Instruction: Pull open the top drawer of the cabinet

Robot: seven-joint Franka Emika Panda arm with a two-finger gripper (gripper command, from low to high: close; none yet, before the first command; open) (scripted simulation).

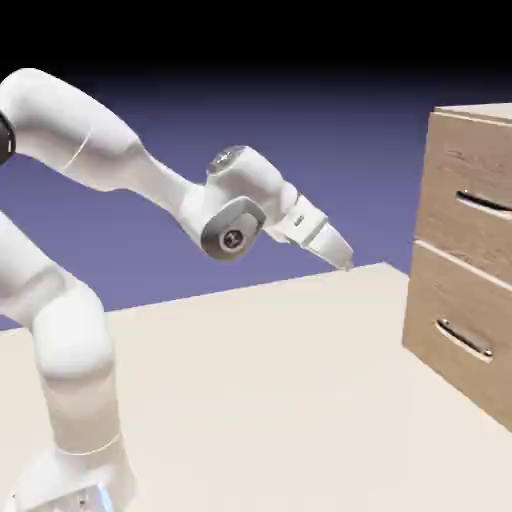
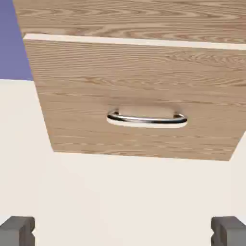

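Hovering gripper [image 1: 345, 262] jaws wide, well apart from cabinet [image 1: 440, 290]; top drawer [image 1: 470, 180] flush.

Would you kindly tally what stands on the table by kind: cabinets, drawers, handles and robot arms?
Cabinet: 1
Drawers: 2, top drawer and lower drawer
Handles: 2, upper handle and lower handle
Robot arm: 1
Total: 6

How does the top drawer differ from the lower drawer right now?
The top drawer sits higher than the hand; the lower drawer sits below it. In the hand view, the lower drawer's handle shows fully, while only a strip of the top drawer appears. Both are shut, light-brown wood grain, with slim metal bar handles.
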